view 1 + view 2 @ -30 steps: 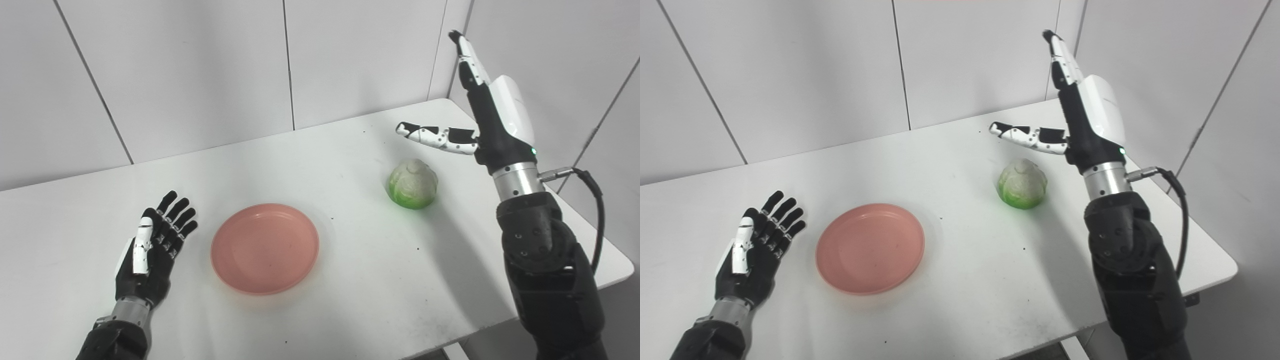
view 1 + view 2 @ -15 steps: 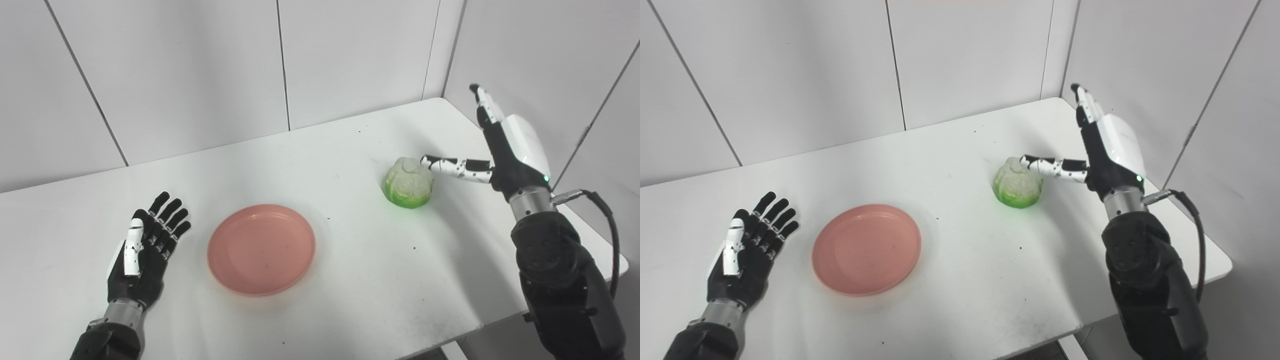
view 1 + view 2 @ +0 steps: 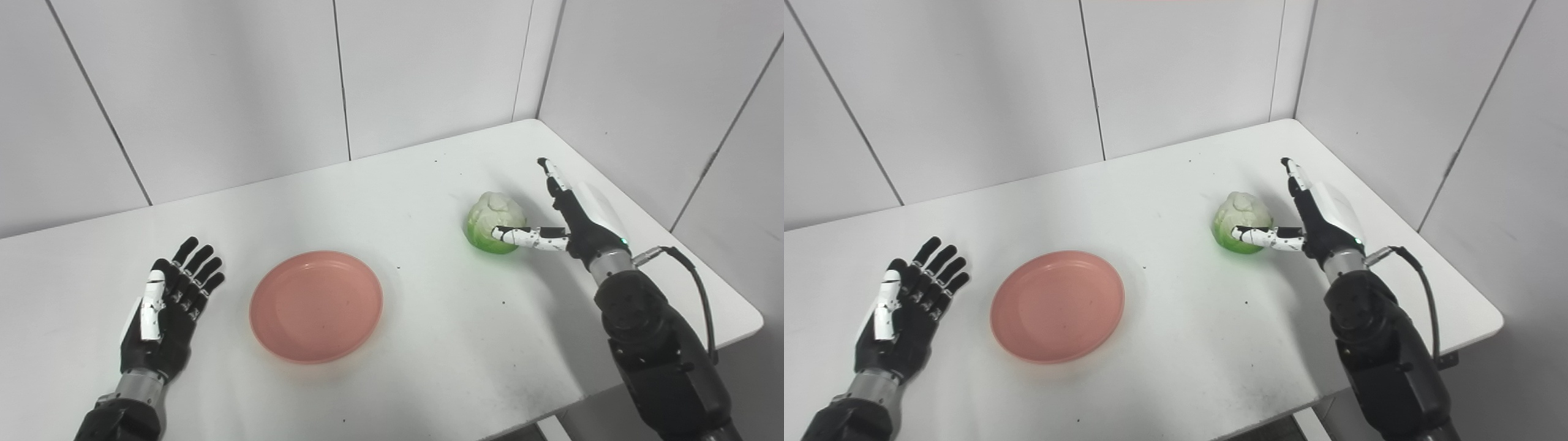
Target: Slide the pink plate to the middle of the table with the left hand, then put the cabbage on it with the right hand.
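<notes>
Left eye view, nearest first: the left hand [image 3: 162, 318] lies palm-up on the white table [image 3: 429, 361], fingers spread, holding nothing, beside but apart from the pink plate [image 3: 316, 305] near the table's middle. Farther right, the right hand [image 3: 572, 214] stands edge-on with fingers extended upward and apart, its thumb stretched across the near side of the cabbage [image 3: 493, 218], seemingly touching without gripping it. Behind rise plain white wall panels [image 3: 245, 92] meeting in a corner.

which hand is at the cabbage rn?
The right hand: open, thumb lying across the near side of the cabbage, fingers up beside it. The left hand lies open, palm up, left of the pink plate, far from the cabbage.
</notes>
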Motion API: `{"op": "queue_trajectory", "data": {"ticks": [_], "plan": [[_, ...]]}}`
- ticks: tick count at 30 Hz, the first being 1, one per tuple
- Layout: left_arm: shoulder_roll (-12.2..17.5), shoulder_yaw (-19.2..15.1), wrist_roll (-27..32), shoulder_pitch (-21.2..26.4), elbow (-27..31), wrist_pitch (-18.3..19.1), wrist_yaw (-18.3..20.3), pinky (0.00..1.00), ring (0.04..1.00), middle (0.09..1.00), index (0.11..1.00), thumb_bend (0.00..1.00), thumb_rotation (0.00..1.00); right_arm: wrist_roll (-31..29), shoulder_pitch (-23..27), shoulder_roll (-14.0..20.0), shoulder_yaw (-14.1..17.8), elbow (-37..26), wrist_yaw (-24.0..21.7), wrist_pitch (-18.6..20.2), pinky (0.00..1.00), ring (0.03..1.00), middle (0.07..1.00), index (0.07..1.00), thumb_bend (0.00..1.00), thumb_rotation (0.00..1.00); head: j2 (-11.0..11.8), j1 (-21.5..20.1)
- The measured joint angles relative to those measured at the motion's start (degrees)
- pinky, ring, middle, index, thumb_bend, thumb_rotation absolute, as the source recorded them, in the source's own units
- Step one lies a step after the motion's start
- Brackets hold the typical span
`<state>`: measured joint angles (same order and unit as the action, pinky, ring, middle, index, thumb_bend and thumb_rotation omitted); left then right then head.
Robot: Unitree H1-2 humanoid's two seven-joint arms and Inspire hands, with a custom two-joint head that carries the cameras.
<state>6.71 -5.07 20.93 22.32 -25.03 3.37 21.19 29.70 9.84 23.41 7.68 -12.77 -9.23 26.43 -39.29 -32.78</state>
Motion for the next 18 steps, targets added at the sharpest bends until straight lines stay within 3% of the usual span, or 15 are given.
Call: {"op": "queue_trajectory", "data": {"ticks": [18], "plan": [[0.55,-0.35,0.49,-0.04,-0.22,-0.27,0.8,0.91,0.893,0.903,0.893,0.45,1.0,-0.76,5.21,1.51,-4.49,10.28,0.0,0.03,0.87,0.975,1.0,1.0,1.0,0.48,-0.79,-0.09]]}}
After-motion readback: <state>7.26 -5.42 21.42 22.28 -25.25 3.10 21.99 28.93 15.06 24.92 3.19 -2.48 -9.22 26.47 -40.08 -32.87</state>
